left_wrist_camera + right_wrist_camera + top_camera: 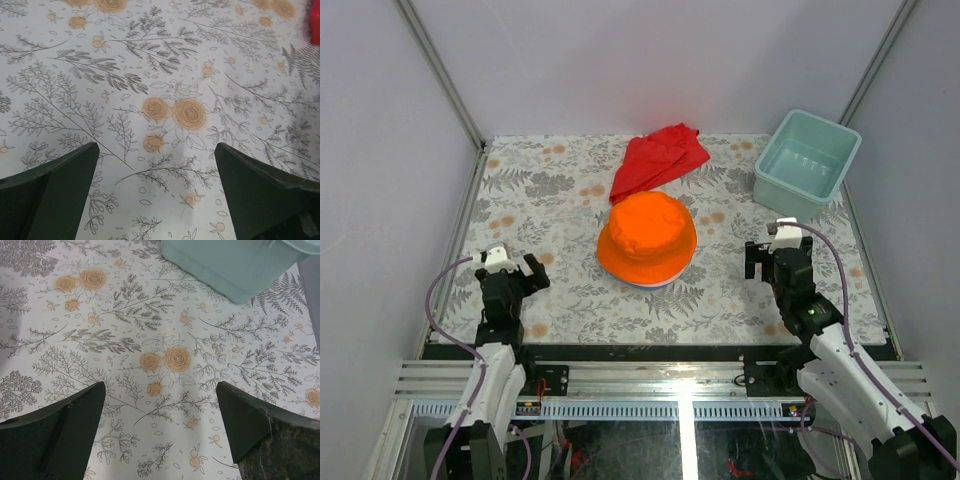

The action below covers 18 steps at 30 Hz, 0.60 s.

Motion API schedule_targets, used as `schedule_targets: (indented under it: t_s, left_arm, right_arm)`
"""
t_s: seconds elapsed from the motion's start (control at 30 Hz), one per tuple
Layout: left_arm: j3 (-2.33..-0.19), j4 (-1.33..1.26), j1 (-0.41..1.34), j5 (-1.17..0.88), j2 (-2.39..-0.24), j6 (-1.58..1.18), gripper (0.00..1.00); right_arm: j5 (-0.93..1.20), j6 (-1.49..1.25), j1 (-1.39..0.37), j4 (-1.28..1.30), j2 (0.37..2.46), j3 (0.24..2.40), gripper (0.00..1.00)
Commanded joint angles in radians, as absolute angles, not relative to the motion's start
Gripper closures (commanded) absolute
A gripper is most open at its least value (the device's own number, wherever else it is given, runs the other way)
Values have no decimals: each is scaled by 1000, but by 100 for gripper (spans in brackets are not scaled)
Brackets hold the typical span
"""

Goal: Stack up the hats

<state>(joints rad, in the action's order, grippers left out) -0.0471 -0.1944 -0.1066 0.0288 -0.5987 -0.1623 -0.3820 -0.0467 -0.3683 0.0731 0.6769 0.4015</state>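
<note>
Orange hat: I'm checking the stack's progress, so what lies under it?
Under the orange hat only a thin pale bluish edge shows at its near brim. Whether other hats lie beneath, and how many, is covered.

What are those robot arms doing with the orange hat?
Nothing right now. The orange hat sits in the middle of the table, with a pale edge peeking out beneath it. The left pincer and right pincer hang open at the sides, holding nothing. A red cloth lies behind the hat.
</note>
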Motion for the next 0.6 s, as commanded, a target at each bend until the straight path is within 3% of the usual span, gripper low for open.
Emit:
schedule_targets:
  t_s: [0.0,0.1,0.23,0.47,0.57]
  left_arm:
    - [-94,-310,-97,122,-701,-160,0]
    - [-114,-313,-99,101,-744,-159,0]
    - [-65,-304,-100,72,-635,-148,0]
    - [92,-86,-97,126,-5,-163,0]
    - [103,-167,-98,97,-130,-156,0]
  right_arm:
    - [-423,-12,-371,-73,595,344,1]
    - [-443,-26,-371,-19,610,327,1]
    - [-496,-61,-370,-127,606,235,1]
    - [-439,45,-370,-184,555,183,1]
    - [-413,17,-371,-123,509,171,1]
